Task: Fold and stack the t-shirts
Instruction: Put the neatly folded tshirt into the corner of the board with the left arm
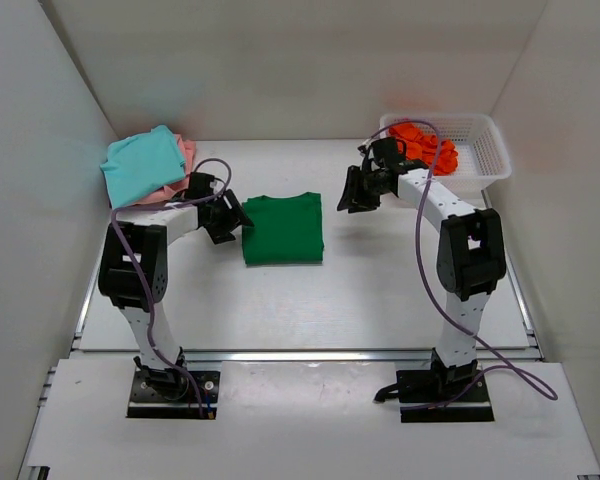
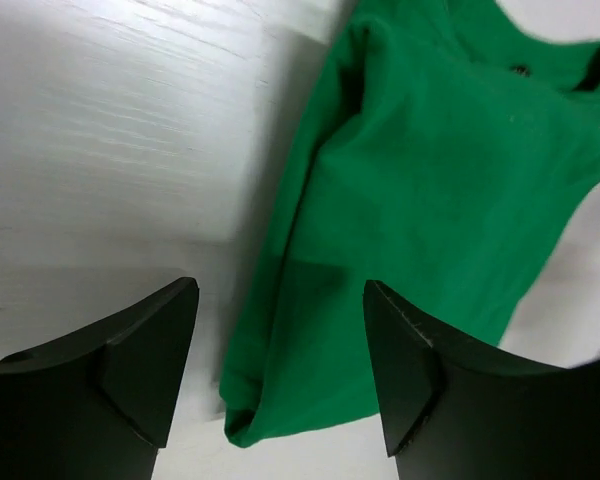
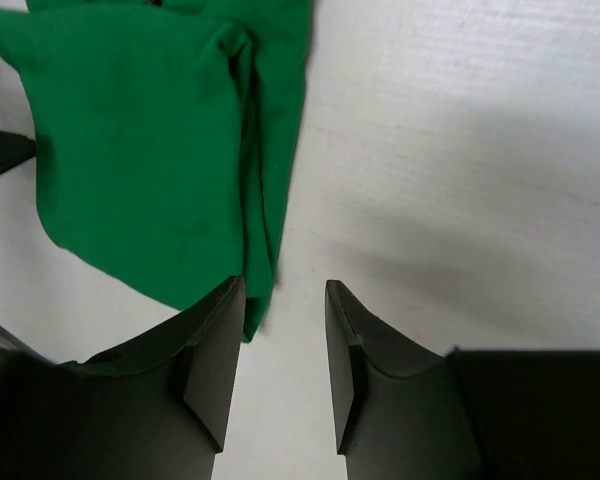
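Note:
A dark green t-shirt [image 1: 283,229] lies folded in a rectangle on the table's middle. It also shows in the left wrist view [image 2: 430,190] and the right wrist view [image 3: 150,150]. My left gripper [image 1: 230,216] is open and empty at the shirt's left edge, above its corner [image 2: 280,370]. My right gripper [image 1: 358,192] is open and empty, raised just right of the shirt [image 3: 285,340]. A teal t-shirt [image 1: 143,164] lies on a pale pink t-shirt [image 1: 185,152] at the back left. A bright orange t-shirt [image 1: 426,142] is bunched in the basket.
A white plastic mesh basket [image 1: 485,155] stands at the back right, close behind my right arm. White walls enclose the table on the left, back and right. Purple cables loop off both arms.

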You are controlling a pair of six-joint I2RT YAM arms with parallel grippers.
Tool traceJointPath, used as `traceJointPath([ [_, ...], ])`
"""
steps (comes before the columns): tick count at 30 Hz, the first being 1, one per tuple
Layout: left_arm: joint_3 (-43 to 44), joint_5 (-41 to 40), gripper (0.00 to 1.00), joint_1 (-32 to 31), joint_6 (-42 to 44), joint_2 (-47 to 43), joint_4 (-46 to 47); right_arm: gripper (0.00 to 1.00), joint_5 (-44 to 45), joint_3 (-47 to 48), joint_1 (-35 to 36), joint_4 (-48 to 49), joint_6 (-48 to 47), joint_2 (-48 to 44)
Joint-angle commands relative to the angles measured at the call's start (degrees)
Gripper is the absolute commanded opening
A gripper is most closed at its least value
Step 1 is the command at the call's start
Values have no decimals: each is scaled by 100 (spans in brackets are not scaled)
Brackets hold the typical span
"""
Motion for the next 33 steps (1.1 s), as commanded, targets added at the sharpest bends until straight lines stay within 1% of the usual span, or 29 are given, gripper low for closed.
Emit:
traceJointPath([
  [1,524,-552,80,-338,709,56,-376,35,-98,-290,66,451,24,-466],
  [2,587,-667,80,-444,788,84,-447,35,-125,-386,58,434,-10,-545],
  [3,701,-685,84,-497,859,232,-482,35,-108,-414,58,460,15,-572],
  [5,1182,-895,84,-699,1043,478,-841,35,-116,-466,40,443,-2,-633],
  [6,1350,-1114,83,-865,1174,697,-1269,35,-108,-484,40,382,24,-686],
  [7,1735,-1281,82,-971,1332,934,-1456,35,-55,-502,14,399,-2,-712],
  [8,2174,-1500,82,-1120,1447,1093,-1980,35,-90,-493,5,399,24,-756],
  [9,2378,-1894,82,-1287,1648,1373,-2499,35,-55,-493,-4,399,7,-782],
  [11,3089,-2379,82,-1507,1939,1761,-3072,35,-55,-510,-83,329,16,-905],
  [12,3214,-2643,82,-1621,1992,1937,-3380,35,-63,-519,-92,363,7,-949],
  [14,3408,-2681,81,-1710,2089,2158,-3558,35,-64,-537,-153,364,24,-1046],
  [15,3426,-2628,77,-1676,2098,2254,-3646,35,-90,-606,-232,320,24,-1090],
  [16,3392,-2497,60,-1701,2064,2298,-3612,35,-64,-581,-259,372,24,-1116],
  [17,3356,-2313,37,-1580,1933,2316,-3646,35,-81,-616,-311,372,-2,-1160],
  [18,3321,-2224,23,-1579,1914,2308,-3568,35,-116,-651,-338,372,24,-1213],
  [19,3277,-2084,0,-1526,1931,2281,-3489,36,-116,-660,-381,372,-10,-1283],
  [21,3268,-1908,0,-1395,1949,2272,-3480,35,-116,-712,-469,381,-19,-1328],
  [23,3434,-1775,0,-1289,1993,2246,-3576,34,-186,-739,-540,408,-19,-1397],
  [25,3898,-1880,0,-1201,2107,2194,-3716,34,-230,-817,-619,390,-19,-1407],
  [27,4374,-2152,0,-1087,2273,2018,-3778,34,-292,-774,-645,363,-45,-1407],
  [29,5171,-2442,0,-964,2371,2000,-3927,34,-327,-669,-663,346,-46,-1424],
  [31,5700,-2566,0,-797,2467,2035,-4033,34,-327,-625,-663,232,-116,-1468],
  [33,6053,-2837,0,-604,2555,2017,-4007,33,-327,-528,-646,75,-160,-1512],
])
